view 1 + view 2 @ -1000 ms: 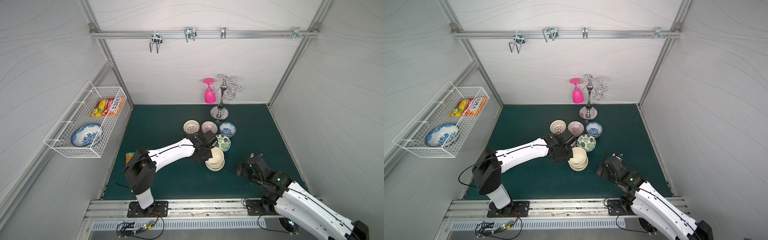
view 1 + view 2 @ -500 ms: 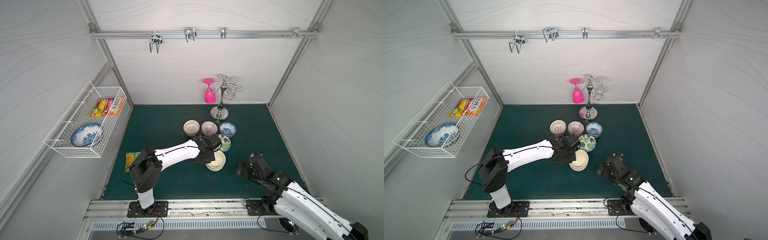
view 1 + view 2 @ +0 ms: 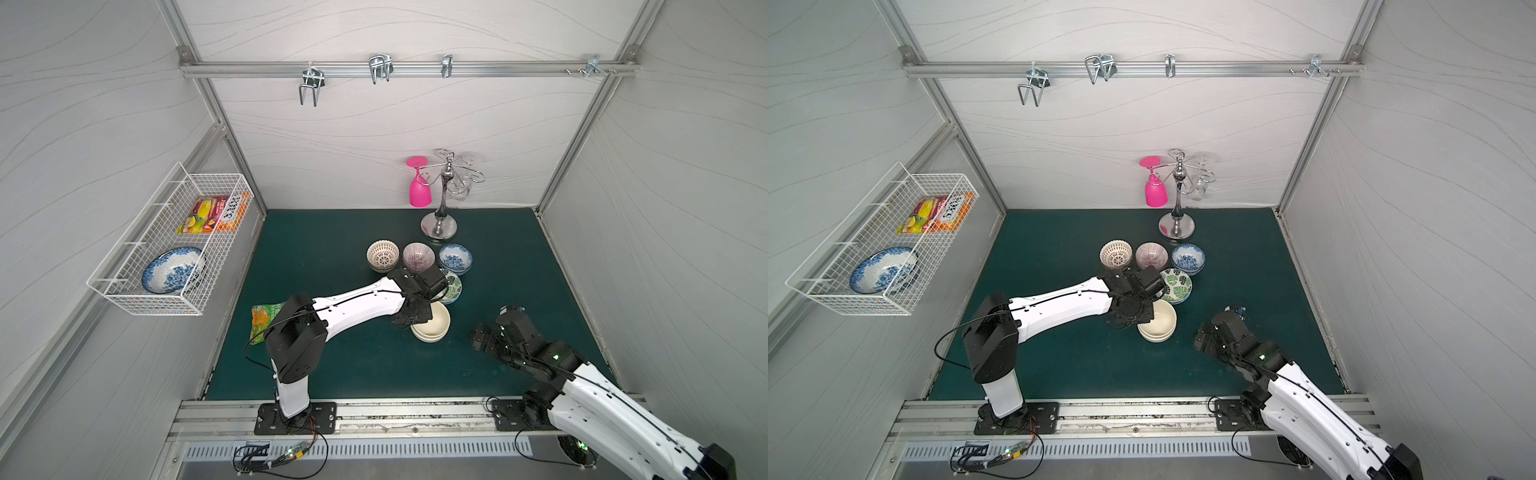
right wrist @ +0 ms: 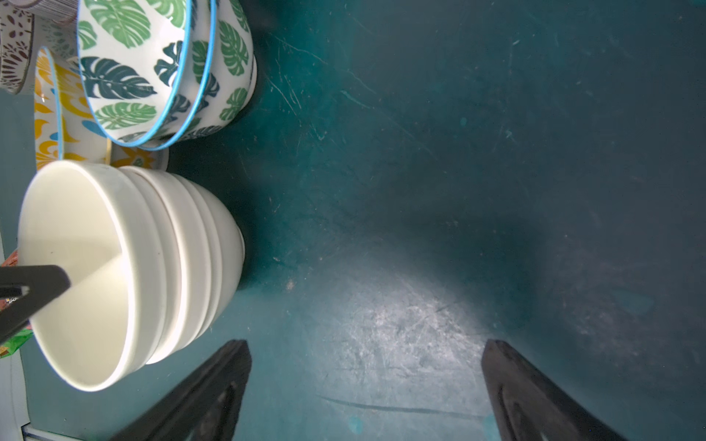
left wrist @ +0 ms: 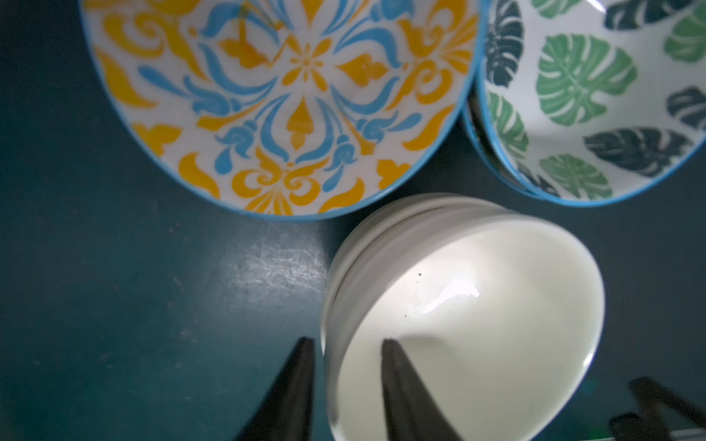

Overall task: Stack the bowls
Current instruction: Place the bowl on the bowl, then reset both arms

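A stack of plain cream bowls (image 3: 432, 326) (image 3: 1158, 326) stands mid-mat. My left gripper (image 5: 345, 343) is open, with one finger inside the top cream bowl (image 5: 477, 324) and one outside its rim, a gap on each side. Behind the stack stand a white lattice bowl (image 3: 382, 255), a pink-purple striped bowl (image 3: 417, 255) and a blue-and-white bowl (image 3: 455, 258). Nested green leaf bowls (image 4: 160, 68) (image 3: 454, 287) sit beside a yellow-blue floral bowl (image 5: 282, 95), which my left wrist hides in both top views. My right gripper (image 4: 366, 345) (image 3: 484, 338) is open over bare mat, right of the stack.
A chrome glass stand (image 3: 440, 216) with a pink glass (image 3: 419, 187) stands at the back. A snack bag (image 3: 264, 318) lies on the mat by the left arm's base. A wire basket (image 3: 124, 299) on the left wall holds a blue-and-white dish (image 3: 172, 270) and packets.
My left gripper has stayed at the cream stack and its jaws have parted from the top bowl's rim. The right arm has not moved.
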Action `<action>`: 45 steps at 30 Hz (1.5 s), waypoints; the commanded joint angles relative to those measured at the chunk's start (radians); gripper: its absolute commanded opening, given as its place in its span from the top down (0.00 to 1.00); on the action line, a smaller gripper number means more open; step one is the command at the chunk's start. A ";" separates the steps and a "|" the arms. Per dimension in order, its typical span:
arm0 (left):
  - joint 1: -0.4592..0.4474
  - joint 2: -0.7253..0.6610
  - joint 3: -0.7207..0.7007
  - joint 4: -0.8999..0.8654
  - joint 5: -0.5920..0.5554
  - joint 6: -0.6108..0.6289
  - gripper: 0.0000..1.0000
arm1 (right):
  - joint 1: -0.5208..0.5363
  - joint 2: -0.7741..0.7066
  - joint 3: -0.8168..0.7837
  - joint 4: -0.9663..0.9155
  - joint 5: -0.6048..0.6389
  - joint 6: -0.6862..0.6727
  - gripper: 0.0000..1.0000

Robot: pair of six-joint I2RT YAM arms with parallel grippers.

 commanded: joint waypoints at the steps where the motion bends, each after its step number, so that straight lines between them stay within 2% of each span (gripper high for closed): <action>1: -0.009 -0.013 0.057 -0.012 -0.046 -0.001 0.52 | -0.005 0.004 0.010 -0.005 0.001 -0.016 0.01; 6: -0.012 -0.059 0.070 -0.051 -0.080 -0.001 0.26 | -0.006 -0.002 0.037 -0.032 0.028 -0.029 0.01; 10: -0.016 -0.135 0.050 -0.081 -0.125 -0.005 0.04 | -0.006 0.000 0.110 -0.090 0.118 -0.062 0.01; 11: -0.016 -0.165 0.039 -0.085 -0.138 -0.008 0.01 | -0.006 0.004 0.126 -0.098 0.139 -0.074 0.01; 16: -0.016 -0.312 -0.019 -0.145 -0.260 -0.031 0.00 | -0.007 0.079 0.189 -0.095 0.225 -0.100 0.01; 19: -0.016 -0.421 -0.071 -0.147 -0.353 0.003 0.00 | -0.007 0.145 0.229 -0.073 0.247 -0.123 0.01; 21: -0.016 -0.486 -0.104 -0.144 -0.401 0.049 0.00 | -0.007 0.191 0.258 -0.069 0.276 -0.135 0.01; 23: -0.015 -0.553 -0.171 -0.033 -0.403 0.194 0.00 | -0.007 0.234 0.287 -0.071 0.313 -0.159 0.01; 24: -0.015 -0.589 -0.211 0.011 -0.404 0.263 0.00 | -0.007 0.254 0.299 -0.071 0.347 -0.165 0.01; 27: 0.003 -0.658 -0.283 0.023 -0.456 0.354 0.00 | -0.012 0.306 0.314 -0.040 0.467 -0.181 0.01; 29: 0.046 -0.694 -0.332 0.033 -0.503 0.418 0.00 | -0.018 0.326 0.305 0.014 0.526 -0.204 0.01; 31: 0.141 -0.756 -0.411 0.087 -0.497 0.462 0.00 | -0.031 0.334 0.292 0.074 0.582 -0.220 0.01; 34: 0.329 -0.917 -0.564 0.265 -0.422 0.552 0.00 | -0.051 0.311 0.257 0.183 0.661 -0.282 0.01; 38: 0.511 -1.088 -0.720 0.490 -0.430 0.701 0.00 | -0.113 0.249 0.173 0.380 0.711 -0.449 0.01; 41: 0.573 -1.120 -0.808 0.650 -0.481 0.846 0.00 | -0.171 0.240 0.119 0.496 0.769 -0.545 0.01; 43: 0.608 -1.103 -0.876 0.782 -0.517 0.934 0.00 | -0.237 0.259 0.104 0.497 0.781 -0.508 0.01; 45: 0.666 -1.068 -0.916 0.867 -0.513 0.953 0.00 | -0.285 0.273 0.085 0.522 0.779 -0.487 0.01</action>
